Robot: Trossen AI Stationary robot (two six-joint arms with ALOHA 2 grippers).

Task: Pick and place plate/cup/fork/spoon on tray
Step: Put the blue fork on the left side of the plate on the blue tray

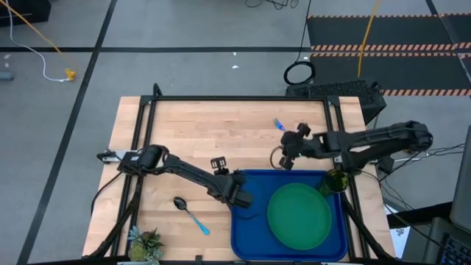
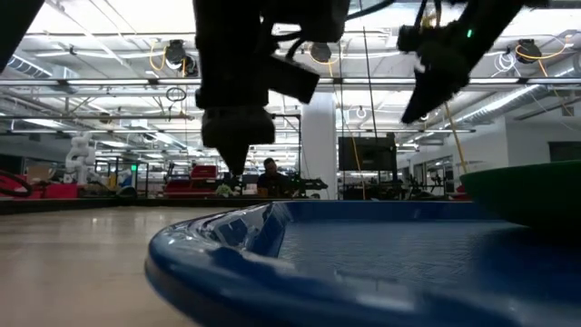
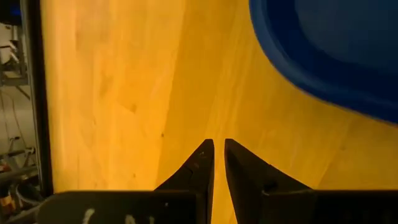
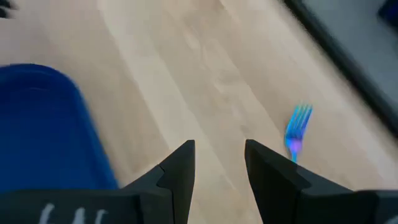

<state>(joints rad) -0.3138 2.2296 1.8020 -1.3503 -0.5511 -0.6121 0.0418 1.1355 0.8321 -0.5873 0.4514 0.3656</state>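
Observation:
The blue tray [image 1: 246, 228] lies at the table's near right and holds the green plate [image 1: 299, 215]. The olive-green cup [image 1: 335, 181] stands at the tray's far right corner, partly under my right arm. The spoon [image 1: 190, 213] lies on the table left of the tray. The fork [image 1: 279, 124] lies on the far part of the table and shows in the right wrist view [image 4: 297, 130]. My left gripper [image 3: 219, 149] is shut and empty above the tray's far left corner [image 1: 240, 194]. My right gripper [image 4: 221, 152] is open and empty, above the table between fork and tray [image 1: 287, 153].
A spiky green potted plant [image 1: 145, 243] stands at the table's near left corner. Black frame rails [image 1: 140, 140] run along the table's left and right sides. Bare wood lies on the far left part of the table.

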